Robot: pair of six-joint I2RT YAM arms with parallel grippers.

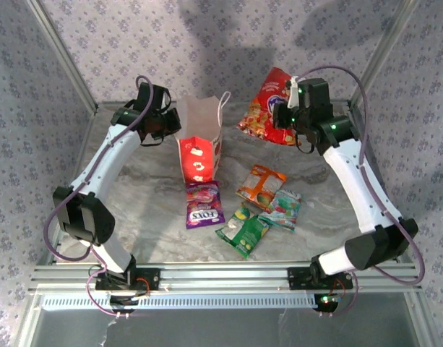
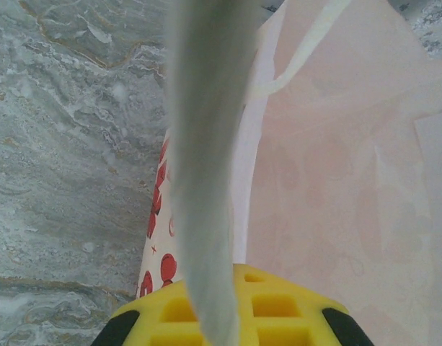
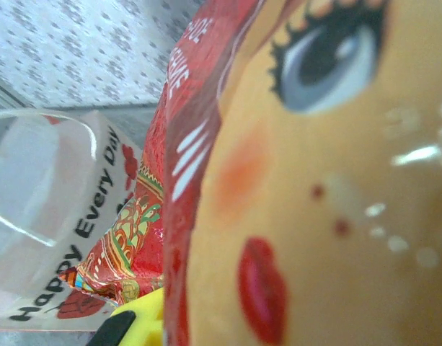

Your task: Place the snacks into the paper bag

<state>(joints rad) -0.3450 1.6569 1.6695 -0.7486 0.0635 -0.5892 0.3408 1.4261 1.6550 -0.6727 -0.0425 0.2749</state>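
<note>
The paper bag (image 1: 200,137) is being pinched at its rim by the left gripper (image 1: 173,129), prob to prop it open for the red packet (image 1: 261,108) being clamped in the right gripper (image 1: 285,116).

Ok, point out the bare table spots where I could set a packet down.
Bare marble lies between the left arm and the purple packet, and between the teal packet and the right arm. Crowded: front of the paper bag, where four packets cluster.
</note>
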